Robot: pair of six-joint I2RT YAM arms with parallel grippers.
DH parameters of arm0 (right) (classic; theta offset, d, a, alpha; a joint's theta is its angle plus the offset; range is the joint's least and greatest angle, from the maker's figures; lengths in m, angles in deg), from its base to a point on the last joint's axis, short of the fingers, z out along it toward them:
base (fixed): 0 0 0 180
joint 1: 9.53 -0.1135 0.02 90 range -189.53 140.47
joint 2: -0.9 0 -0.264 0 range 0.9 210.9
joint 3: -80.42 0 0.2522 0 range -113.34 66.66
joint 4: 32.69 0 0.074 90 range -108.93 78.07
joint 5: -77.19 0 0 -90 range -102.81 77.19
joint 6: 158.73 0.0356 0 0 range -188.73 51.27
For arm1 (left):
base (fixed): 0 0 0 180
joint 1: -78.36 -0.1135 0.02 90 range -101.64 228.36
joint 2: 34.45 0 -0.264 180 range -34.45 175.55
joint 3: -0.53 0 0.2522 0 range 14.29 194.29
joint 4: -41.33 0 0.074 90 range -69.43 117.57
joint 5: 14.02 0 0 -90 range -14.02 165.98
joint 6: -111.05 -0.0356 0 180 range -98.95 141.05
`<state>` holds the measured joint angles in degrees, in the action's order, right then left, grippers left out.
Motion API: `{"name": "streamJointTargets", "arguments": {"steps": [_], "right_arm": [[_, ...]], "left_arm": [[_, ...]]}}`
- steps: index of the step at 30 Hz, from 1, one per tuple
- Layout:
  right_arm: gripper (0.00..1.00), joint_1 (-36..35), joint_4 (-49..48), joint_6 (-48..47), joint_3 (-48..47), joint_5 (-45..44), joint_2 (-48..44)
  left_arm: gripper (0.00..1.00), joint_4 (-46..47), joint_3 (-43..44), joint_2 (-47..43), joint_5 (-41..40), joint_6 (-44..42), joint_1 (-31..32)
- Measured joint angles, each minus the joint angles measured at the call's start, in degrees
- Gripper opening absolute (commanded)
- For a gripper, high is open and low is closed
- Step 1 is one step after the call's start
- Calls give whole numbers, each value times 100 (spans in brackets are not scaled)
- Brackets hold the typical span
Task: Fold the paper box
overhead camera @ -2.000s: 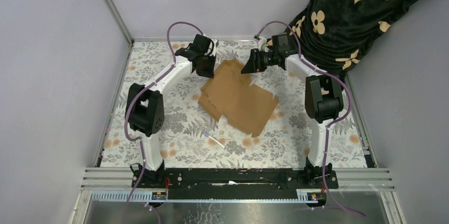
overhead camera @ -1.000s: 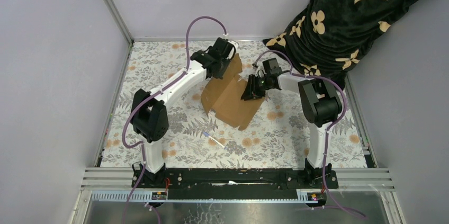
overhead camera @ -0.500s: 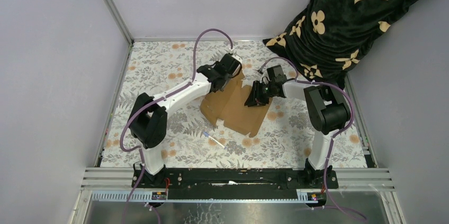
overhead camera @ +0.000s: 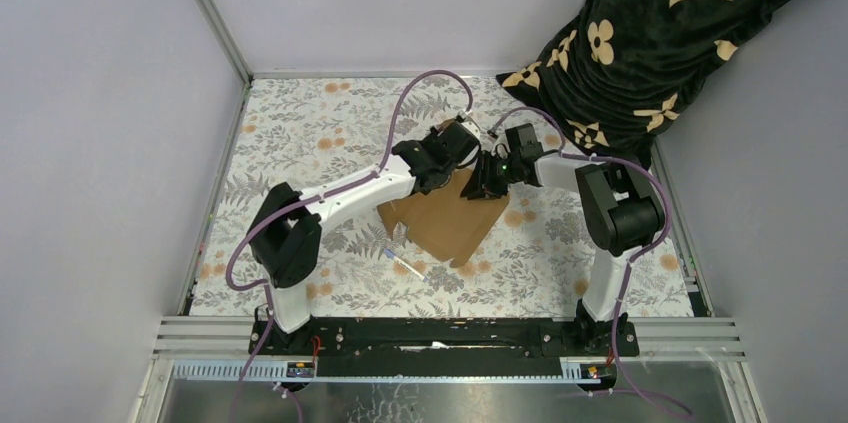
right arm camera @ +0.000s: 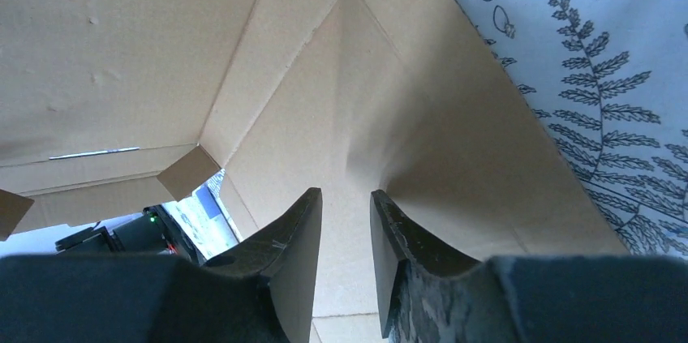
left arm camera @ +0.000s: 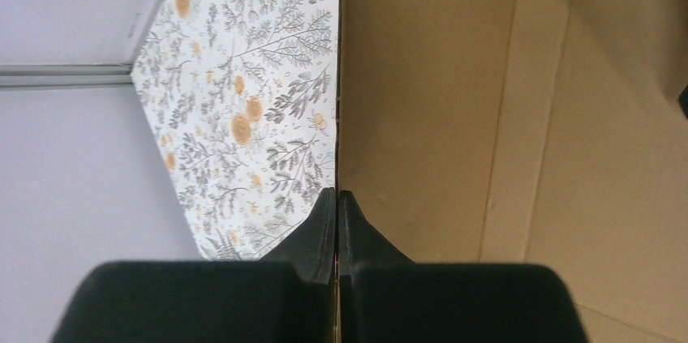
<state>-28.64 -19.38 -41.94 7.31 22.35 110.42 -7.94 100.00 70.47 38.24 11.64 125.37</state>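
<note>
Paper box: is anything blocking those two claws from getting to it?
Nothing visible does. The left gripper is shut on an edge of the paper box; the right gripper, fingers parted, faces a panel close up. The white stick lies apart on the table.

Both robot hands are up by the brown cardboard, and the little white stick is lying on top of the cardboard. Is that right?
Not quite. The little white stick lies on the flowery table cover beside the cardboard, not on top of it; the top external view shows this. The left gripper and right gripper are indeed at the cardboard.
</note>
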Motion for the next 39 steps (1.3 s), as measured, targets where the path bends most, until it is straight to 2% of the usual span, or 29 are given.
{"name": "streamJointTargets", "arguments": {"steps": [7, 16, 29, 39], "right_arm": [[43, 345, -46, 33, 20, 190, -146], [45, 1056, -339, 343, -9, 514, -203], [40, 1244, -1716, 1541, -1467, 1360, 1434], [38, 1244, -2345, 2133, -2155, 1639, 2048]], "left_arm": [[0, 162, -247, 2, -610, -422, 214], [0, 354, -457, 225, -1429, -667, 658], [0, 511, -697, 271, -1786, -684, 822], [0, 520, -702, 280, -1821, -684, 905]]}}
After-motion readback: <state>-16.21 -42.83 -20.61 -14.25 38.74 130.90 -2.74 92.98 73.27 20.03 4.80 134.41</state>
